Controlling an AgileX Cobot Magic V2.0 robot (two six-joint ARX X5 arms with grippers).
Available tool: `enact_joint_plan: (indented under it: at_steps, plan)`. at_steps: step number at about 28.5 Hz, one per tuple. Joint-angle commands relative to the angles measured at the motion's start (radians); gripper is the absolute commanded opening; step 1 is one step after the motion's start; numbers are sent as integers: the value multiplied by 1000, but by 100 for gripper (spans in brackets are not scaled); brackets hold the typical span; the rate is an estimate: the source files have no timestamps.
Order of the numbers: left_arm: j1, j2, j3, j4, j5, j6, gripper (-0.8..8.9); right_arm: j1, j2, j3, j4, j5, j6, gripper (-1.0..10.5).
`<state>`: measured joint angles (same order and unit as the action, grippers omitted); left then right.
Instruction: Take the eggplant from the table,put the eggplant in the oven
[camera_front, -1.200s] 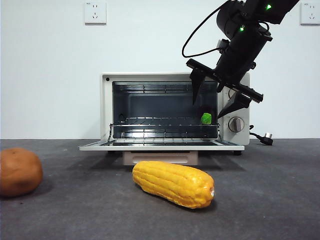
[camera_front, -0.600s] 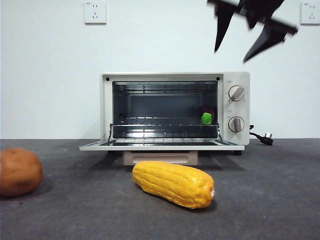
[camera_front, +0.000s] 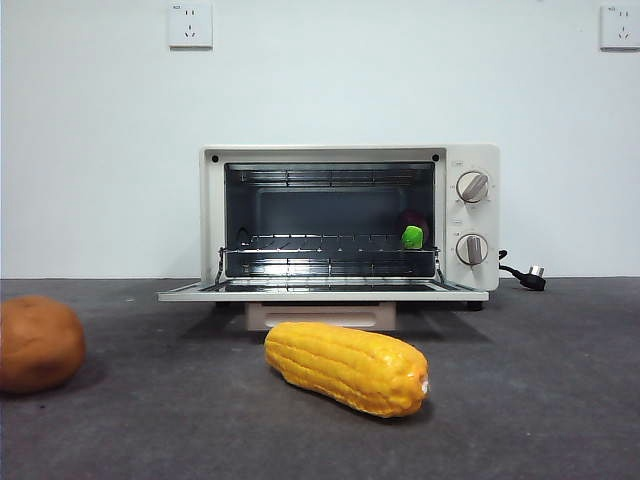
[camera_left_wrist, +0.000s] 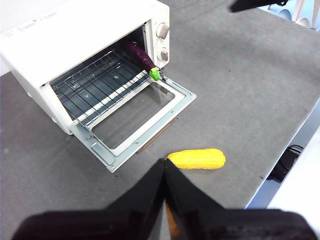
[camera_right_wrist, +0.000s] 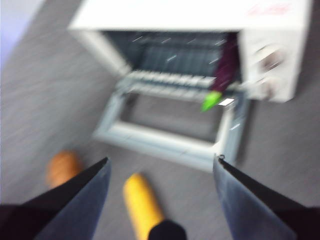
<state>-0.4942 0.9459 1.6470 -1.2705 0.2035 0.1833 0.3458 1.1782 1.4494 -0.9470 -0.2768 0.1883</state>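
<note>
1. Front view: neither of my arms shows here. The oven (camera_front: 350, 222) stands with its door dropped flat, and the eggplant (camera_front: 411, 230) sits on the wire rack inside, at the end of the cavity next to the knobs, green cap toward the door opening. On the table (camera_front: 540, 400), the corn cob (camera_front: 347, 366) lies in front of the oven door, and the brown lump (camera_front: 38, 343) rests well off to the side away from the knobs. Neither touches the oven.

2. Left wrist view: my left gripper (camera_left_wrist: 165, 167) hangs high above the table, jaws pressed together with nothing between them. Below it I see the eggplant (camera_left_wrist: 141, 58) lying along the rack at the knob end of the oven (camera_left_wrist: 75, 35), its stem tip poking just past the rack's front edge over the open door (camera_left_wrist: 135, 120). The corn cob (camera_left_wrist: 196, 159) lies on the table out beyond the door's edge.

3. Right wrist view: blurred. My right gripper (camera_right_wrist: 159, 172) is up above the table in front of the oven (camera_right_wrist: 200, 15), jaws spread wide and empty. The eggplant (camera_right_wrist: 224, 70) is a dark streak in the cavity by the knobs, green tip at the door.

4. My read: the eggplant is off the table and in the oven, so the job looks done. The door is down, but the task doesn't ask me to shut it.
</note>
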Motion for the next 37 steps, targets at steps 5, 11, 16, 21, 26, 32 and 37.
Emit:
enact_joint_plan:
  at_steps: [5, 11, 16, 21, 26, 32, 37]
  plan:
    - [-2, 6, -6, 10, 2, 10, -6, 28, -137, 3, -161, -80, -56, 343]
    - [-2, 23, -6, 18, 2, 10, -6, 42, -207, 3, -189, -80, -69, 249]
    - [-2, 41, -6, 35, 2, 11, -6, 42, -215, 3, -218, -80, -105, -17]
    - [-2, 61, -6, 56, 1, 11, -6, 42, -214, 3, -236, -80, -118, -12]
    - [-2, 93, -6, 84, 1, 34, -6, 43, -214, 3, -239, -84, -122, -12]
    - [31, 163, -6, 144, 2, 60, -6, 47, -215, 3, -273, -89, -138, -12]
    - [135, 245, -6, 192, 80, 60, -6, 67, -224, 3, -294, -90, -144, -12]
